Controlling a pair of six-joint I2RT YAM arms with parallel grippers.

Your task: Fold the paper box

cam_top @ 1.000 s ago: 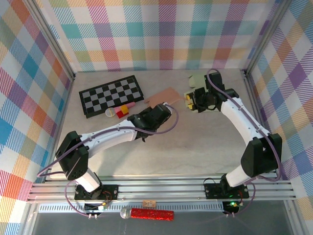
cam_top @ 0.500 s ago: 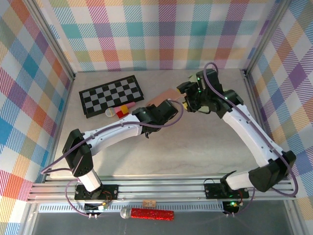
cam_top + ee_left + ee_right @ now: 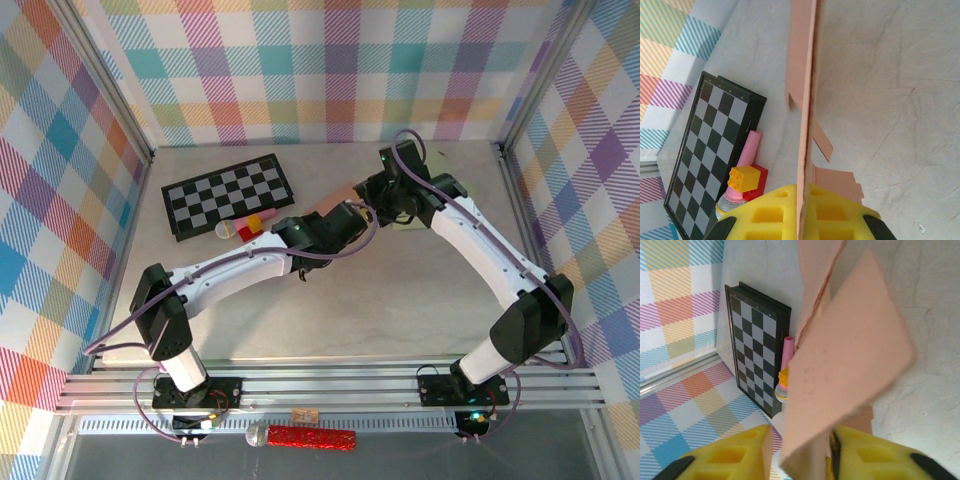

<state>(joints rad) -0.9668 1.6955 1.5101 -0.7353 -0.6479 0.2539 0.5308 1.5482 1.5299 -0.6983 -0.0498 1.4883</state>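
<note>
Paper box point(image 3: 805, 125) is a flat pink card blank, held up off the table point(image 3: 400, 290) over its far middle, just right of the chessboard point(image 3: 228, 195). It looks light and thin. The panels seem stiff but ready to bend at the creases, and the card would crumple or tear easily (the small tabs most of all). Holds therefore belong on a broad panel near a crease, never on a tab.

The left gripper point(image 3: 804, 200) is pressed together on the sheet's lower edge, which runs edge-on between its yellow fingers. The right gripper point(image 3: 799, 445) has its jaws on either side of a large flap; whether they truly pinch it cannot be told.

For room, the table's near half and right side offer bare surface for lowering the blank and pressing folds. The chessboard takes the far left. By its near right corner lie a pink cylinder point(image 3: 747, 150) and a yellow brick point(image 3: 745, 177), close to the blank, so any leftward swing wants care.
</note>
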